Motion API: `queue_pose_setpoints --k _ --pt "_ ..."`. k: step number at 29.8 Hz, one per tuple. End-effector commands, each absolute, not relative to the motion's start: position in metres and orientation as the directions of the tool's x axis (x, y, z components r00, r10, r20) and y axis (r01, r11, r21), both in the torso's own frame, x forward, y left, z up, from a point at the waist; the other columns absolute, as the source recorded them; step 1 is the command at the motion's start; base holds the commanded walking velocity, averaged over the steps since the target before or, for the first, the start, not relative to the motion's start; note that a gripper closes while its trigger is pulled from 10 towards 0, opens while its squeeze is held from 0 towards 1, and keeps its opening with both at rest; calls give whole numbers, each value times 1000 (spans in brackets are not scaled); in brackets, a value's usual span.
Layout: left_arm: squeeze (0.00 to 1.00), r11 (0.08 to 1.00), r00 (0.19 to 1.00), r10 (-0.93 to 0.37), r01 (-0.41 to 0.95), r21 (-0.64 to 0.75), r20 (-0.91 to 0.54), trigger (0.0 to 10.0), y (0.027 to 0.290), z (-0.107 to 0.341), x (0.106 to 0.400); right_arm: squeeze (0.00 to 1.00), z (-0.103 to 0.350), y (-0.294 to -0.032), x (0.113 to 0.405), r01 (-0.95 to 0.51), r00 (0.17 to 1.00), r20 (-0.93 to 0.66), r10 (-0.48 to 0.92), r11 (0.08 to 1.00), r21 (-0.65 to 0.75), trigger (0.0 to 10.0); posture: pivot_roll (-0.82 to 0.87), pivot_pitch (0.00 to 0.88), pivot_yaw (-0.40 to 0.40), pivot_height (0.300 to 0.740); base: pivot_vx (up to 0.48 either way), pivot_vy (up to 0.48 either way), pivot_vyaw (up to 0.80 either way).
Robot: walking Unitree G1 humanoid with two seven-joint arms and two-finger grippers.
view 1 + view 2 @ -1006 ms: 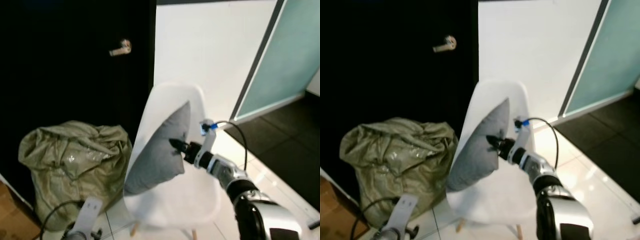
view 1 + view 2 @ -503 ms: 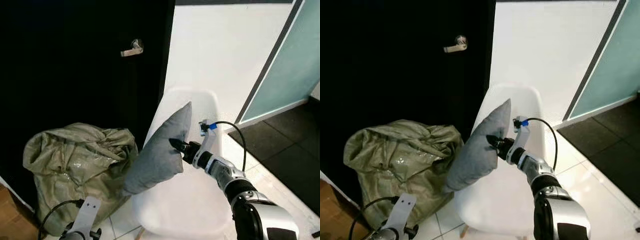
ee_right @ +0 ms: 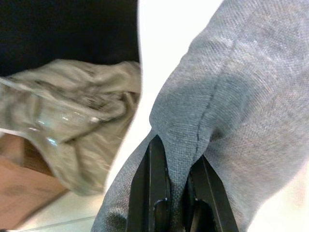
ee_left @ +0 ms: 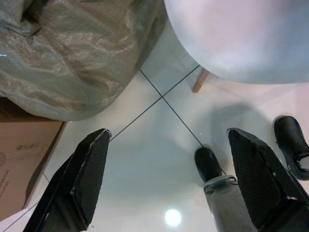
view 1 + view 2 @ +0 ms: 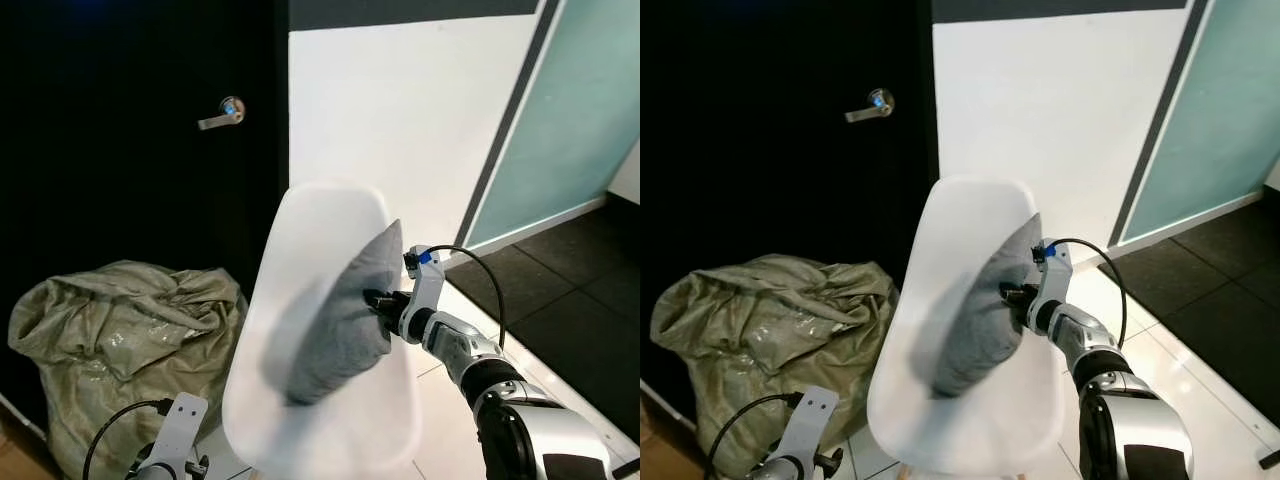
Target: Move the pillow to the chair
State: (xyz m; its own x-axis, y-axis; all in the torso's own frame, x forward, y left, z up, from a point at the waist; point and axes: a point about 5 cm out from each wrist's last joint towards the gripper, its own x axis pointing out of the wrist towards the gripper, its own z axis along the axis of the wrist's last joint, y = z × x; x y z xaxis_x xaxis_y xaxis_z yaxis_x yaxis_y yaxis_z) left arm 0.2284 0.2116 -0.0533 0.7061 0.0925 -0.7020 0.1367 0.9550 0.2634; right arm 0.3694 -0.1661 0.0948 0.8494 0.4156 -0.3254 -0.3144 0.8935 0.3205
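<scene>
Grey fabric pillow [image 5: 345, 320] hangs tilted over white moulded plastic chair [image 5: 320, 420], w/ right gripper [image 3: 176, 193] pinching its seam edge. Left gripper [image 4: 169, 179] hangs low near left, fingers wide apart. Crumpled olive sack [image 5: 110, 340] left of chair.

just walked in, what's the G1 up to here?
It is putting a grey pillow on the white chair. The right gripper is shut on the pillow's edge, its fingers pinching a fold of fabric, and holds the pillow up above the chair's seat. The left gripper hangs open over the tiled floor, near an olive sack.
</scene>
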Motion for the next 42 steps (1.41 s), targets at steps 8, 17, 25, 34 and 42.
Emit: queue_pose_setpoints --k 8,17,25,34,42 --pt "0 955 695 107 127 268 -711 10000 214 -55 224 0 86 -167 367 -252 850 -403 340 933 257 10000 -107 44 -50 714 0 0 0" --pt "0 953 695 112 127 275 -710 10000 218 -55 224 0 90 -166 369 -241 861 -373 344 924 296 10000 -82 44 -41 714 0 0 0" --pt "0 952 694 112 130 276 -711 10000 218 -56 221 0 122 -175 383 -240 916 -190 354 861 448 10000 -74 40 -45 714 0 0 0" --pt "0 953 693 113 127 275 -712 10000 217 -57 220 0 63 -213 350 40 834 -542 105 968 248 10000 -69 34 -54 714 0 0 0" --pt "0 951 691 110 135 277 -714 10000 218 -57 220 0 47 -213 339 90 806 -587 75 965 248 10000 -77 57 -48 694 0 0 0"
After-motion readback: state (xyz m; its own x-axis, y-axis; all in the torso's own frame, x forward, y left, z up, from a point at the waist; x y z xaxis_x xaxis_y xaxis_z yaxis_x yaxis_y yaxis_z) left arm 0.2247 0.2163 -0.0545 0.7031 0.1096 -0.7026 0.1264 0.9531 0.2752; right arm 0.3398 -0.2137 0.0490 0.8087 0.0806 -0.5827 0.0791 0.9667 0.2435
